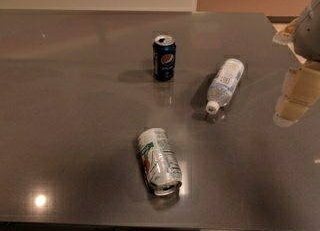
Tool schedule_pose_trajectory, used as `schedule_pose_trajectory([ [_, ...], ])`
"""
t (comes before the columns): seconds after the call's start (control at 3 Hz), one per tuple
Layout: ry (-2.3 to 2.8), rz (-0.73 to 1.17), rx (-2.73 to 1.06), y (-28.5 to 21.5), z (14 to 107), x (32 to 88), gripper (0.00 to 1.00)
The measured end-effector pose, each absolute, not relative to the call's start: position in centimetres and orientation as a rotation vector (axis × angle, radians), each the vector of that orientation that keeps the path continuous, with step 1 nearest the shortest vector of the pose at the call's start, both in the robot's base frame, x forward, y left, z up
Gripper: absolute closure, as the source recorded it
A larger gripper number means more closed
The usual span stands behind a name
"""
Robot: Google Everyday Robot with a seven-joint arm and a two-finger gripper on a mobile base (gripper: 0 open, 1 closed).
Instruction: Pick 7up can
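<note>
The gripper [295, 97] is seen at the right edge of the camera view, hanging above the table [75, 105] and partly cut off by the frame. It is spread wide open, and nothing is seen to be held in it. It is well apart from everything on the table.

Nearest to it lies the clear plastic bottle [226, 84], on its side with the white cap turned toward the near left. Beyond that, the dark blue Pepsi can [164, 58] stands upright. The 7up can [159, 161] is farthest from the gripper. It lies on its side in the near middle of the table, one end turned toward the near edge, apart from both other things.

The step in hand is judged to be the approach. The gripper is best carried leftward and nearer, high enough that the bottle is passed over and not struck. Because the can lies down, it should be taken across its round body near mid-length, at right angles to its long axis, so that it is not sent rolling on the glossy top.

The arm behind the gripper is out of frame. The can's underside is hidden and its printing cannot be read. Its side seems creased, though that may be only glare.
</note>
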State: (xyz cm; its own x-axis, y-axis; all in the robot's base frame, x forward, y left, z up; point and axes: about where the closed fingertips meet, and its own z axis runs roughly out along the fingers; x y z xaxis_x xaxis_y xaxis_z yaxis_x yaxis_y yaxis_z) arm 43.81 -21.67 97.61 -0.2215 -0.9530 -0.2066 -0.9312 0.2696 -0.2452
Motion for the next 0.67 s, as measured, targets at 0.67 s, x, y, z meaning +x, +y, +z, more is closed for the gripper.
schedule_pose_trajectory([
  [0.67, 2.238, -0.085, -1.717, -21.48, 97.98, 44.08, 0.00],
])
